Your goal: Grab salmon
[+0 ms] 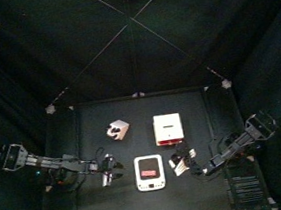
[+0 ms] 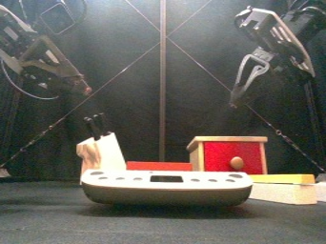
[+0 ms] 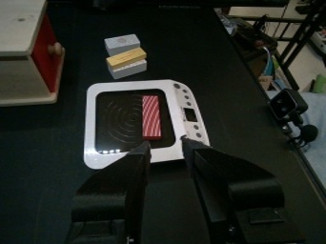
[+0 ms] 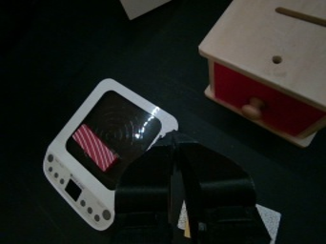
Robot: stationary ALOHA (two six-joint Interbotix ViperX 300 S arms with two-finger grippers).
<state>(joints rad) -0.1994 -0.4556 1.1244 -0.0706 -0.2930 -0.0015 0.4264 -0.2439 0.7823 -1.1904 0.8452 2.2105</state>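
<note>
The salmon (image 1: 148, 173) is the red block with white stripes, lying on a flat white cooker with rounded corners and a dark middle, near the table's front edge. The cooker fills the foreground of the front view (image 2: 166, 188). My left gripper (image 1: 111, 170) hovers just left of it, jaws slightly apart and empty; its wrist view shows the salmon (image 3: 140, 119) right ahead of the gripper (image 3: 173, 152). My right gripper (image 1: 199, 168) hangs to the cooker's right, jaws together and empty. Its wrist view shows the cooker (image 4: 109, 152) below the gripper (image 4: 178, 145).
A wooden box with a red front (image 1: 169, 128) (image 2: 230, 152) (image 4: 274, 67) stands behind the cooker. A wooden knife block with black-handled knives sits behind on the left. Grey and yellow blocks (image 3: 125, 52) (image 2: 287, 186) lie between the cooker and my right gripper.
</note>
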